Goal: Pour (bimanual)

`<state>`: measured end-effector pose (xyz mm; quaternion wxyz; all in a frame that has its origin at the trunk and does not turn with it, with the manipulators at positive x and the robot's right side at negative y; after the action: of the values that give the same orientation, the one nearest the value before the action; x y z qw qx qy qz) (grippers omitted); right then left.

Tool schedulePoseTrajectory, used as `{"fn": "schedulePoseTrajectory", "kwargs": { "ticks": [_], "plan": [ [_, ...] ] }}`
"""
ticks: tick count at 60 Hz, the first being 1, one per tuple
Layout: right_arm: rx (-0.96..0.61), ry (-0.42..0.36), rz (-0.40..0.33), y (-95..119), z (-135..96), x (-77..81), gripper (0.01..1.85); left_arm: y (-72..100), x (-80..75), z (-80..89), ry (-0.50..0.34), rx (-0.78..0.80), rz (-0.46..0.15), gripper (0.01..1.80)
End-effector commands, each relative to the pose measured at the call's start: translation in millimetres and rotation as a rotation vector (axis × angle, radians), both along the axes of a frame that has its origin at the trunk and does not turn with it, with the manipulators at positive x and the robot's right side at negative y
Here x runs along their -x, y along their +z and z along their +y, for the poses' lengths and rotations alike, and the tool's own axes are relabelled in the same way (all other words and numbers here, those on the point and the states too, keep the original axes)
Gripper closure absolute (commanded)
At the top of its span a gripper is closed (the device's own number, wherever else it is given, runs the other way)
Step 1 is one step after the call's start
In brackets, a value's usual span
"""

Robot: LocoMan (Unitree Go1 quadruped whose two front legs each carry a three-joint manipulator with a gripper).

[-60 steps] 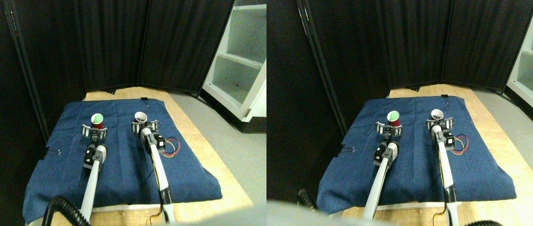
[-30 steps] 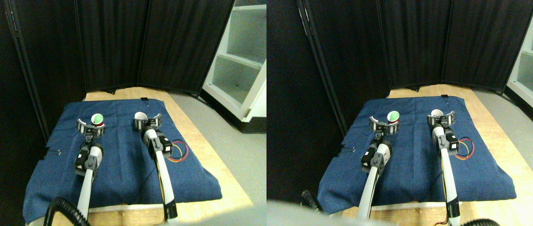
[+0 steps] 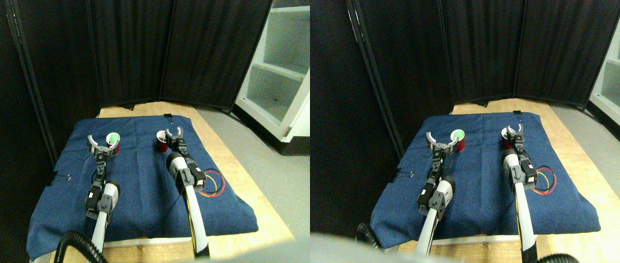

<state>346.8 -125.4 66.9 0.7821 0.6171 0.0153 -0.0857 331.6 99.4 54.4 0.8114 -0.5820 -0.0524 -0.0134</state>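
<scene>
1. Fingers of the left gripper (image 3: 98,143) stand spread apart and raised, grasping nothing, with the red cup holding a green interior (image 3: 113,141) just beside them on their right.
2. Fingers of the right gripper (image 3: 173,134) also point upward and look spread, holding nothing; the second red cup (image 3: 161,142) stands just to their left, partly hidden by the gripper, so contact between them cannot be told.
3. Both cups stand upright on the blue cloth (image 3: 140,186), near its far edge, the green-lined one toward the far left corner and the other toward the far right corner, well apart from each other.
4. The blue cloth covers a wooden bench (image 3: 233,175), whose bare boards show along the right edge and at the far edge behind the cloth.
5. Two pale manipulators rise from the near edge of the cloth, the left one on the left side and the right one on the right side, each reaching toward its own cup.
6. A loop of red and yellow wire (image 3: 213,183) lies on the cloth near its right edge, beside the right manipulator.
7. A black binder clip (image 3: 61,177) sits at the cloth's left edge; another clip (image 3: 168,115) sits at the far edge.
8. Black curtains close off the back, and a white shelf unit (image 3: 280,66) stands at the right.
</scene>
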Motion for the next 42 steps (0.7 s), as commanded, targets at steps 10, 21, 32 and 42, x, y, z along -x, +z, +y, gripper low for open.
{"fn": "schedulePoseTrajectory", "kwargs": {
  "ticks": [10, 21, 32, 42],
  "plan": [
    [-0.042, -0.01, -0.053, 8.5, 1.1, -0.4, 1.53, -0.4, -4.5, -3.5, -0.026, 0.032, -0.03, 1.0],
    [-0.028, -0.015, -0.055, 6.6, 2.3, -2.7, 1.53, -4.2, -6.8, -5.7, -0.045, 0.051, -0.028, 1.12],
    [-0.041, -0.019, -0.042, 3.4, 2.5, -6.7, 1.53, -3.9, -6.1, -5.0, -0.14, 0.025, 0.016, 0.67],
    [-0.043, -0.024, -0.037, 3.6, 2.4, -7.6, 1.53, -4.9, -9.0, -1.7, -0.24, 0.008, 0.067, 0.27]
  ]
}}
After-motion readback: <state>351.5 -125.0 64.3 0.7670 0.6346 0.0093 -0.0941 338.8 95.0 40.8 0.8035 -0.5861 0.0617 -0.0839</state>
